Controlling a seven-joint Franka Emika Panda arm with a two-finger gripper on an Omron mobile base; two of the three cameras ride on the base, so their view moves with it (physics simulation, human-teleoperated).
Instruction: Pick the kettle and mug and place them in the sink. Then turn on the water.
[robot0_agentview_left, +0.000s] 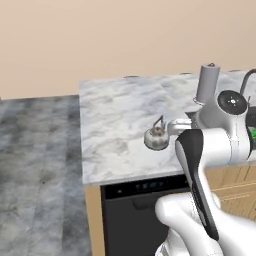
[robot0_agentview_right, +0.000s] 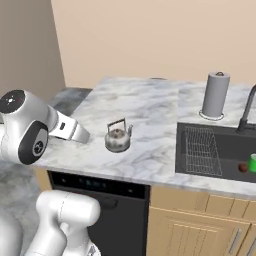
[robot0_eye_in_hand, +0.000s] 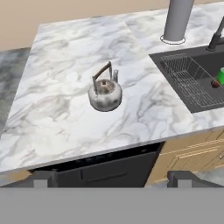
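Observation:
The silvery kettle (robot0_eye_in_hand: 105, 92) stands upright on the white marble counter, left of the sink (robot0_eye_in_hand: 202, 99); it also shows as the kettle (robot0_agentview_left: 156, 136) and the kettle (robot0_agentview_right: 118, 138). My gripper (robot0_eye_in_hand: 112, 178) is open, its fingertips (robot0_eye_in_hand: 42, 178) spread wide, and it hangs out in front of the counter edge, well short of the kettle. The green mug (robot0_agentview_right: 253, 162) sits inside the dark sink (robot0_agentview_right: 220, 169) at its right end, seen cut off as the mug (robot0_eye_in_hand: 221, 75). The faucet (robot0_agentview_right: 247, 113) rises behind the basin. The water is out of view.
A tall grey paper-towel roll (robot0_agentview_right: 215, 95) stands behind the sink's left corner. A wire rack (robot0_agentview_right: 202, 150) lies in the basin, with a small reddish thing (robot0_agentview_right: 243, 167) beside the mug. A black dishwasher front (robot0_agentview_right: 107, 200) sits under the counter, wooden cabinets (robot0_agentview_right: 200, 230) to its right.

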